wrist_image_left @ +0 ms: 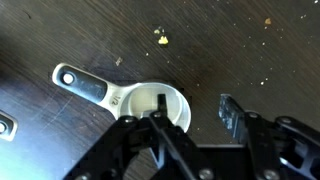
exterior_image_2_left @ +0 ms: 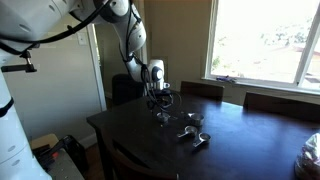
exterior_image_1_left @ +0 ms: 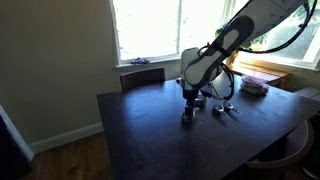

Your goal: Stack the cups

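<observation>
Here the parted pincer [wrist_image_left: 194, 106] straddles a handled cup [wrist_image_left: 135, 102].

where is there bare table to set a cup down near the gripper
The widest bare stretch is the table between the gripper and the chair. In the wrist view the table beyond the cup holds only crumbs. It is crowded between the gripper and the pinkish stack, where the other cups lie.

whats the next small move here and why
Probably close the gripper: it is open and low over the cup, one finger seemingly inside the bowl and the other outside its rim, so shutting should pinch the wall for lifting.
</observation>
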`<state>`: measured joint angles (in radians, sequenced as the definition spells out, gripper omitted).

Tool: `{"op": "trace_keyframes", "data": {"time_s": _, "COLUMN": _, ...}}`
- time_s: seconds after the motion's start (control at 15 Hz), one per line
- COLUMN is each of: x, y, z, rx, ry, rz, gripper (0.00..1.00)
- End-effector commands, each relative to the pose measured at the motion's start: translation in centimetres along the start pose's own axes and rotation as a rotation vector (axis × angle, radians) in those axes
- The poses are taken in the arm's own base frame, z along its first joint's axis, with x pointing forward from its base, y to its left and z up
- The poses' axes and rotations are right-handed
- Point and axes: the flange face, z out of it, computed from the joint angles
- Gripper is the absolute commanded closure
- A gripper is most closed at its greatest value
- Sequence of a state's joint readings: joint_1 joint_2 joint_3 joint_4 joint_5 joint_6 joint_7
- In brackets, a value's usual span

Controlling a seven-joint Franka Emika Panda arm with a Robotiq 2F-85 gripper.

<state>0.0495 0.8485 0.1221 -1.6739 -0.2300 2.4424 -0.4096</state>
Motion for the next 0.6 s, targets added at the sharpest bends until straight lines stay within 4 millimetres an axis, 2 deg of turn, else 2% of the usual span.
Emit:
{"op": "trace_keyframes", "data": {"time_s": 0.0, "x": 0.3, "y": 0.3, "z": -0.2, "rx": 0.020, "ry": -0.025, "rz": -0.078, "gripper": 0.11}}
{"op": "trace_keyframes", "data": {"time_s": 0.07, "x": 0.6, "y": 0.6, "z": 0.1, "rx": 0.023, "ry": -0.033, "rz": -0.097, "gripper": 0.04}}
{"op": "trace_keyframes", "data": {"time_s": 0.2, "x": 1.0, "y": 1.0, "z": 0.7, "rx": 0.025, "ry": -0.050, "rz": -0.131, "gripper": 0.00}}
{"op": "trace_keyframes", "data": {"time_s": 0.53, "x": 2.1, "y": 1.6, "z": 2.6, "rx": 0.052, "ry": -0.091, "rz": -0.178, "gripper": 0.00}}
